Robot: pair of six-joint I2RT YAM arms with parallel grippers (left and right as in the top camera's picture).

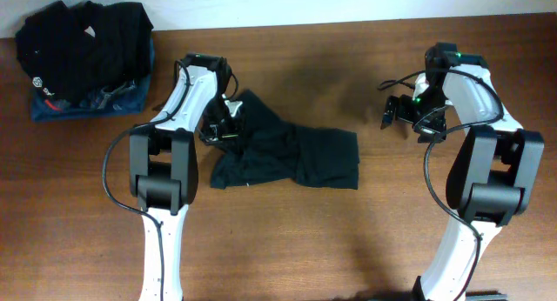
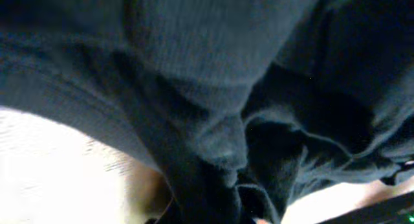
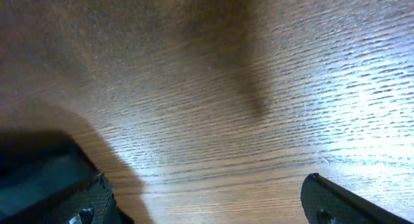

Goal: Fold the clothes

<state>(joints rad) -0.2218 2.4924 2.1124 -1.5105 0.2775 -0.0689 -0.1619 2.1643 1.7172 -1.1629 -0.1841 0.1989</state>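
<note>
well under way. left gripper [image 1: 224, 125] clamped on the clothes [image 1: 296, 157], a crumpled heap right under it. right gripper [image 1: 396, 110] spread apart, well off to the side. some folds left.

Your two arms are built alike. Your left arm [image 1: 180, 99] and right arm [image 1: 477, 90] both wear smooth white shells on the long links, with blocky black housings [image 1: 162, 166] at the joints. A thin black cable [image 1: 108, 166] loops along the outside of each arm. A small green light [image 1: 445, 48] glows on each wrist block. Your right gripper [image 1: 393, 110] is black all over, and its fingers [image 3: 74, 195] show a fine dimpled texture near the tips.
</note>
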